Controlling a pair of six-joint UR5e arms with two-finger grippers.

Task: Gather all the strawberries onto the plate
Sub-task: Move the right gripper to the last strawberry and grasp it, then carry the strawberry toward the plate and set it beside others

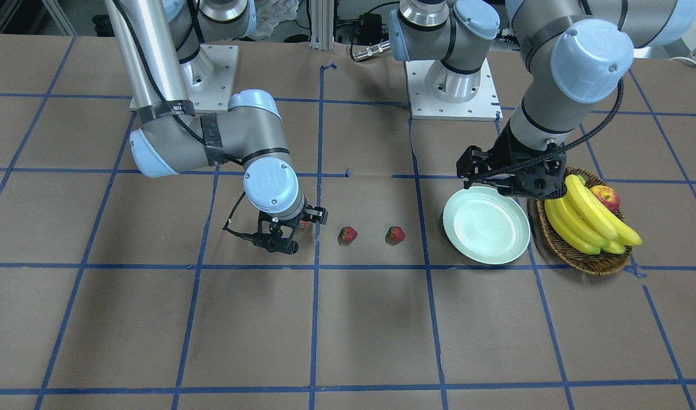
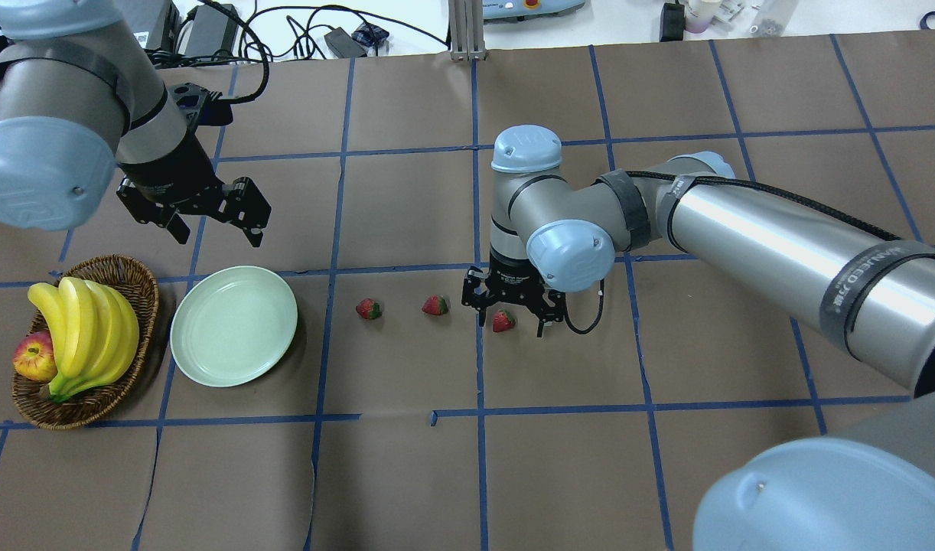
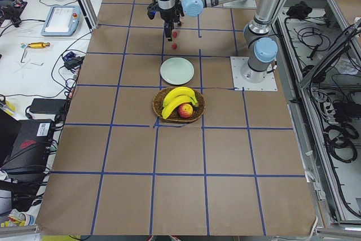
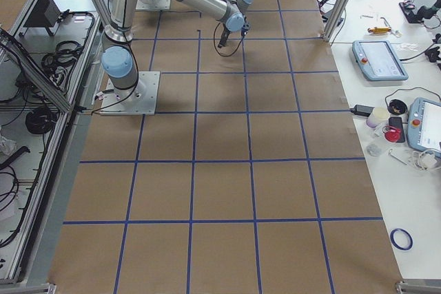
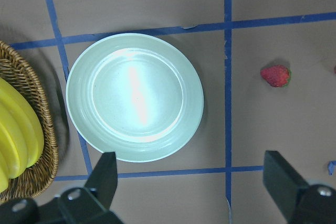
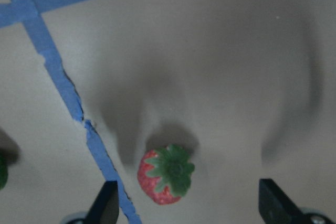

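Note:
Three red strawberries lie in a row on the brown table: one [image 2: 369,309] nearest the plate, one [image 2: 435,305] in the middle, and one [image 2: 503,321] between the fingers of my right gripper [image 2: 512,325]. That gripper is open and low over the table, astride this strawberry [image 6: 165,174] without closing on it. The mint-green plate [image 2: 233,325] is empty. My left gripper [image 2: 217,229] is open and empty, hovering above the plate's far edge. In the left wrist view I see the plate [image 5: 134,95] and one strawberry [image 5: 275,75].
A wicker basket [image 2: 142,291] with bananas [image 2: 85,329] and a red-yellow apple [image 2: 34,357] stands right beside the plate on its left. Blue tape lines cross the brown table cover. The right arm's elbow hangs over the table behind the strawberries.

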